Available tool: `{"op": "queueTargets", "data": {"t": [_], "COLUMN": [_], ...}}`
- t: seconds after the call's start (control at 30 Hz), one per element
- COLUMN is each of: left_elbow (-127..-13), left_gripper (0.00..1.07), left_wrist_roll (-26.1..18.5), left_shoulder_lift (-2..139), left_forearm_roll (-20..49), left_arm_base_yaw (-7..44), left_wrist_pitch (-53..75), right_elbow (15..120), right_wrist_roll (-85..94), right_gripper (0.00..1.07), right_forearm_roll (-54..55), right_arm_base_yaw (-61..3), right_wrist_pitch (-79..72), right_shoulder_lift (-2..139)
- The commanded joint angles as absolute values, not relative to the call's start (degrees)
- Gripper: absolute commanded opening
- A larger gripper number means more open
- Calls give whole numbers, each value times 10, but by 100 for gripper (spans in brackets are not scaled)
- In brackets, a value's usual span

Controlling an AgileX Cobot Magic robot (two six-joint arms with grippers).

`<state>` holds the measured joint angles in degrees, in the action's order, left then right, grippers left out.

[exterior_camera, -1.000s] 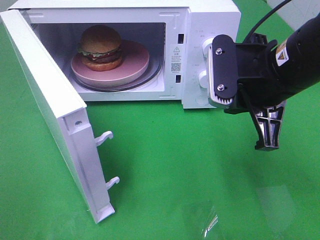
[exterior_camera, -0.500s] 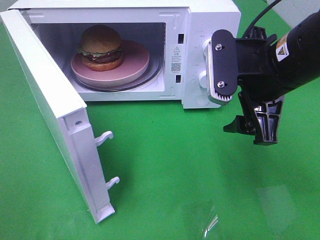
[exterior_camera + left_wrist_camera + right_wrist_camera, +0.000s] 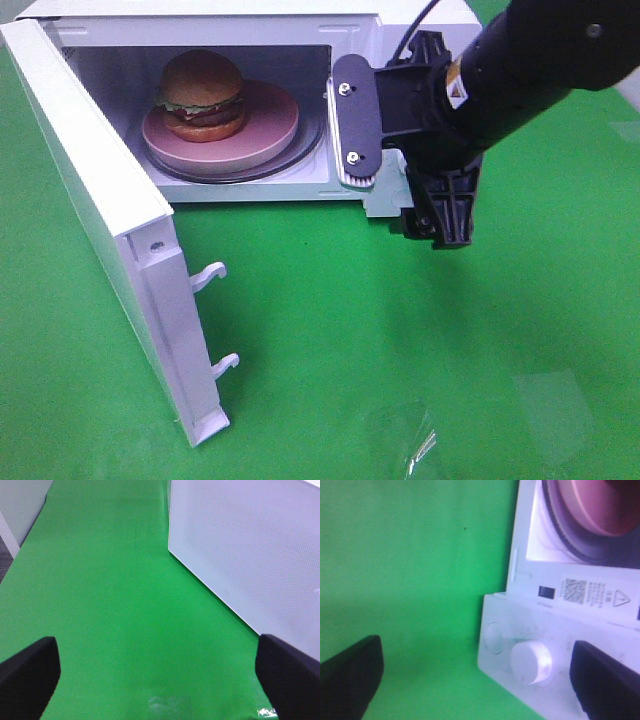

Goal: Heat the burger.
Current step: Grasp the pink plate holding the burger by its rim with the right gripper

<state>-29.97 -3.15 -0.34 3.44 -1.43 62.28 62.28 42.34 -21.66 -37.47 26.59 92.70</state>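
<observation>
Burger: the burger [image 3: 202, 95] sat on a round pink plate [image 3: 270, 125] inside the microwave [image 3: 400, 10], toward the left part of the plate, bun on top, lettuce frill and dark patty showing at its side.
Plate: it lay on the glass turntable [image 3: 312, 142] in the cavity; in the right wrist view only its pink rim [image 3: 590, 510] showed.
Microwave: white, standing on the green table [image 3: 400, 340]; its cavity was uncovered.
Door: the microwave door [image 3: 110, 230] stood swung wide to the left of the cavity, its two latch hooks [image 3: 215, 320] pointing out over the table. The left wrist view showed its perforated white panel [image 3: 250, 550].
Right tool: the right tool [image 3: 395, 165] hung in front of the microwave's control panel, just right of the cavity opening, released, its two fingers spread wide with nothing between them. Its wrist view showed a white dial [image 3: 532, 662] and a flatter round knob [image 3: 492, 636] between the finger tips.
Left tool: the left tool [image 3: 160, 680] was released and empty, fingers wide apart over bare green table beside the door; it was out of sight in the high view.
</observation>
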Motion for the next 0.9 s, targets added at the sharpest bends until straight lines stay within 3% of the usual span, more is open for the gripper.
{"op": "queueTargets", "data": {"t": [0.03, 0.9], "left_elbow": [-297, -297], "left_gripper": [98, 98], "left_wrist_roll": [-33, -33], "left_shoulder_lift": [-5, -5], "left_forearm_roll": [36, 36], "left_arm_base_yaw": [-15, -15], "left_wrist_pitch": [614, 614], "right_elbow": [651, 875], "right_wrist_roll": [407, 406], "right_gripper": [96, 91], "right_forearm_roll": [-241, -257], "right_arm_base_yaw": [-382, -402], "right_wrist_pitch": [252, 178], "right_shoulder_lift": [953, 1188]}}
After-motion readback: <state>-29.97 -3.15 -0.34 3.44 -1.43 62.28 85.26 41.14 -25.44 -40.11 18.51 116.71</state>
